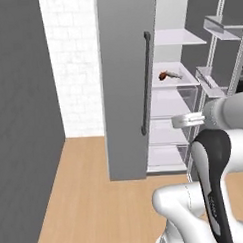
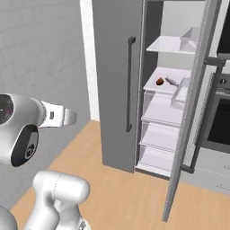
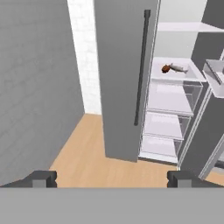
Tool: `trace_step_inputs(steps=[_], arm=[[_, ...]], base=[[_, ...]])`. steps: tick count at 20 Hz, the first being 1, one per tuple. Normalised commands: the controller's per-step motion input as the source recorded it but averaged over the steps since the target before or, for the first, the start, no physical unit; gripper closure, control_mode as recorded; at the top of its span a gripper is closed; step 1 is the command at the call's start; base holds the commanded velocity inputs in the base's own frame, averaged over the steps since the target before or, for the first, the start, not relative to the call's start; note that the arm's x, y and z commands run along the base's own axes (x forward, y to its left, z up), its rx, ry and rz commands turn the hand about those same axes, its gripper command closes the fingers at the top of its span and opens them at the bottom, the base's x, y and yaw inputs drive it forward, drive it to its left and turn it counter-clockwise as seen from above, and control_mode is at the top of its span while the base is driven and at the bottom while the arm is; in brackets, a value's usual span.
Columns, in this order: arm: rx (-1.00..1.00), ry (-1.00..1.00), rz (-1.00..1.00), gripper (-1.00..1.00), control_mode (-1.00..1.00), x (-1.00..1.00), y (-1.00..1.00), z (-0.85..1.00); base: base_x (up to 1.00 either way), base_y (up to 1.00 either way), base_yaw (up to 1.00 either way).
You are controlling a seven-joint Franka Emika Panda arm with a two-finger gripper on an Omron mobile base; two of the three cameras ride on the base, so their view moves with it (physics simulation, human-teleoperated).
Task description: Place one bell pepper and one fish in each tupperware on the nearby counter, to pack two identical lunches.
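Ahead of my fingers [image 3: 43, 178] stands the tall grey fridge [image 1: 123, 68], smooth flat door shut on one side with a long dark bar handle [image 3: 142, 65]; the other door [image 2: 191, 112] is swung wide, probably so I can reach in; white flat shelves [image 3: 168, 98] stacked inside, glassy fronts; up and beyond my tips, well apart, a small slim grey fish [image 3: 178, 68] lies on a middle shelf, beside a reddish round bell pepper [image 3: 166, 68]; my gripper [image 3: 112, 179] is spread wide, empty.
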Motion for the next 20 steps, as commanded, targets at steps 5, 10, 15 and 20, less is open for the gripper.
trace_step_inputs(steps=[5,10,15,20], arm=[[0.0,0.0,0.0,-1.0,1.0,0.0,0.0,0.0],[0.0,0.0,0.0,-1.0,1.0,0.0,0.0,0.0],[0.0,0.0,0.0,-1.0,1.0,0.0,0.0,0.0],[0.0,0.0,0.0,-1.0,1.0,0.0,0.0,0.0]], base=[[1.0,-0.09,-0.01],[0.82,-0.04,-0.22],[0.69,0.03,-0.49],[0.55,0.0,-0.4]])
